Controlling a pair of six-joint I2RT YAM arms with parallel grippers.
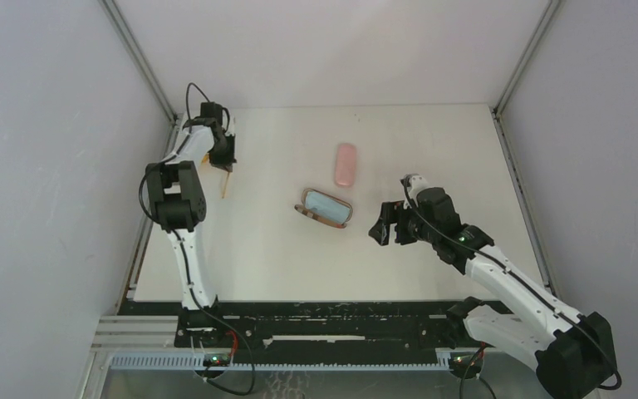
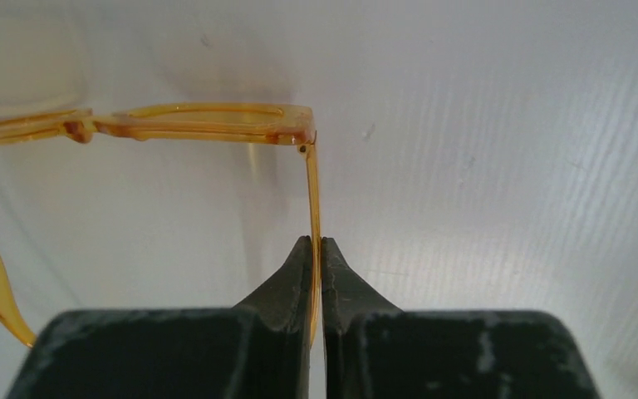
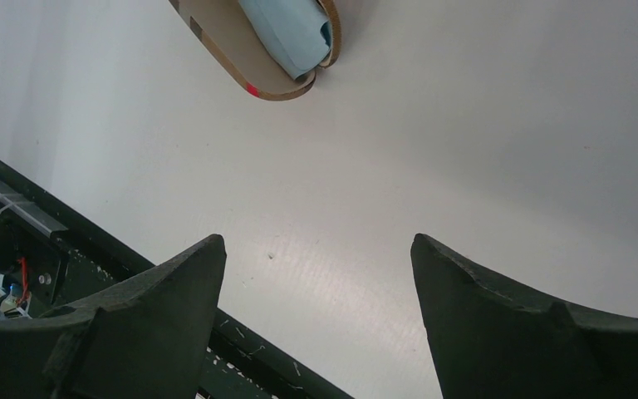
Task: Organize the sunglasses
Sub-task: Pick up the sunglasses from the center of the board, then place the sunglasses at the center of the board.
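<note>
The orange sunglasses [image 2: 208, 123] are at the far left of the table [image 1: 282, 258], close to the left wall, and are held by the left gripper [image 2: 316, 249]. The gripper's two dark fingers are pressed together on one temple arm, a little way back from the hinge, with only the thin orange strip between the tips. In the left wrist view the arm runs straight from the hinge at the frame's corner into the pinch and on between the fingers.

The frame is thin, translucent and amber-orange. Its front is seen from the edge, as a narrow band running left from the hinge, with a darker knot at the bridge. The other temple arm curves along the lower left edge of that view, so both arms are unfolded. From above, a slim orange piece sticks out toward the near side just below the gripper. Whether the glasses touch the table or hang just over it cannot be told.

Near the middle of the table lies a brown case [image 3: 220, 37], open, with a light-blue cloth [image 3: 287, 33] folded inside it. A pink case [image 1: 345, 164], closed, lies just beyond it on the far side and a little to the right, apart from it.

The right gripper [image 3: 317, 243] is to the right of the brown case, above bare table. Its fingers are spread wide, with nothing between them and nothing touching them.
</note>
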